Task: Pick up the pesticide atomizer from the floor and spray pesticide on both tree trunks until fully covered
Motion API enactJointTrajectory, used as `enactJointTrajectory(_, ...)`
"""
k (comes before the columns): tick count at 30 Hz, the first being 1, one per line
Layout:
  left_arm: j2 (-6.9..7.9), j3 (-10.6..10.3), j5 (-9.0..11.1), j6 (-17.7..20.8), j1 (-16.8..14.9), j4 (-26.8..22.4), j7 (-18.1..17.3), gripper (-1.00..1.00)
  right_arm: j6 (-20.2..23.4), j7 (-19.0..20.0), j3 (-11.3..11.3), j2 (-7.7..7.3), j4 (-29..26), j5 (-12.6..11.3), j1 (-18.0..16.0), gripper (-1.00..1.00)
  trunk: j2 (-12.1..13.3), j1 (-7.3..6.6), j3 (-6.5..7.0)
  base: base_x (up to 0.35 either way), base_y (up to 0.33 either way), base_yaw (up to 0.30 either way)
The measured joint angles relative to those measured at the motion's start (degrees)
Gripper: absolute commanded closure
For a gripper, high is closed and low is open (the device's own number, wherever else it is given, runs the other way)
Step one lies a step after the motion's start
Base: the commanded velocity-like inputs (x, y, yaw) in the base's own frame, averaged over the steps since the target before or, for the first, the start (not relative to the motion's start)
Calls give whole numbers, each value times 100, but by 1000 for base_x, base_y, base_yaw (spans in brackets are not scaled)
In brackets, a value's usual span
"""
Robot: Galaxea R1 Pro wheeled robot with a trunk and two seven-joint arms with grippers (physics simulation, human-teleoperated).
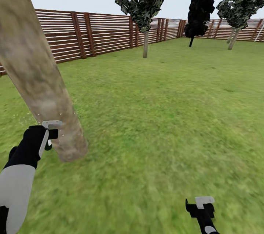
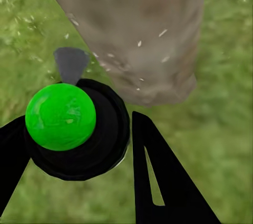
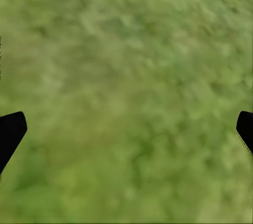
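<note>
A thick pale grey-tan tree trunk [image 1: 40,80] rises at the near left, and its base meets the grass [image 1: 154,116]. My left gripper [image 1: 51,135] is held right beside the lower trunk. In the left wrist view my left gripper [image 2: 79,153] is shut on the pesticide atomizer [image 2: 60,116], a black body with a bright green round cap. Its grey nozzle [image 2: 70,63] points at the trunk [image 2: 142,29]. Tiny white specks of pesticide [image 2: 139,43] dot the bark and the air around it. My right gripper [image 1: 201,204] hangs open over bare grass [image 3: 126,97]. A second pale-trunked tree [image 1: 146,43] stands further back.
A reddish-brown slatted fence [image 1: 102,32] closes off the lawn behind. A near-black conifer [image 1: 201,6] and another leafy tree [image 1: 234,36] stand at the far right. Open grass stretches between the near trunk and those trees.
</note>
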Motion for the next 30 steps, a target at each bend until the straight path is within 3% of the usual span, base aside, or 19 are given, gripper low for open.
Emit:
enactJointTrajectory(10,-24,-13,-1,-15,15,97,20,100,0,-3,0,0,0,-1,0,-100,0,1,0,156,-236,277)
enactJointTrajectory(14,-2,5,20,-36,258,207,24,100,-1,-1,0,0,0,0,0,-100,0,2,-1,63,-263,246)
enactJointTrajectory(19,-124,-30,85,-57,289,300,9,100,-1,-10,0,-1,-2,-2,1,-100,0,2,0,7,-270,6)
enactJointTrajectory(30,-135,-20,71,-55,295,307,14,100,-2,-9,0,-1,-2,-5,1,-100,0,1,0,175,-226,1)
